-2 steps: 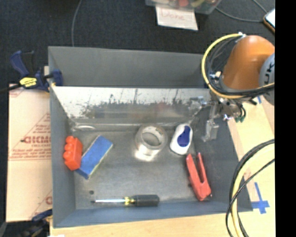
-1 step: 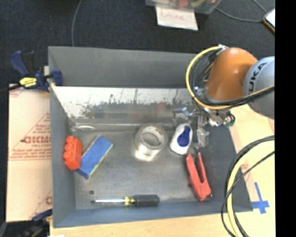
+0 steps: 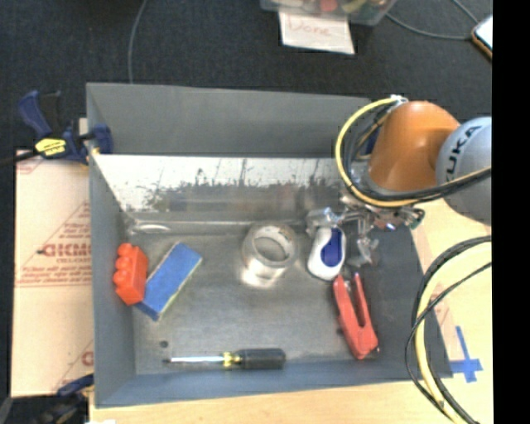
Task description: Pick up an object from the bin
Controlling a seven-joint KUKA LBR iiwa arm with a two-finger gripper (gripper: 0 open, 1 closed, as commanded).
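Your station sits on a dark, textured floor covering (image 3: 207, 41) that fills the upper part of the frame. At top centre you have a white paper note (image 3: 317, 33) with faint red handwriting, lying just below a clear container (image 3: 331, 7) cut off by the top edge. A thin cable (image 3: 131, 41) runs down the upper left. A pale tan surface (image 3: 248, 406) borders the lower edge.
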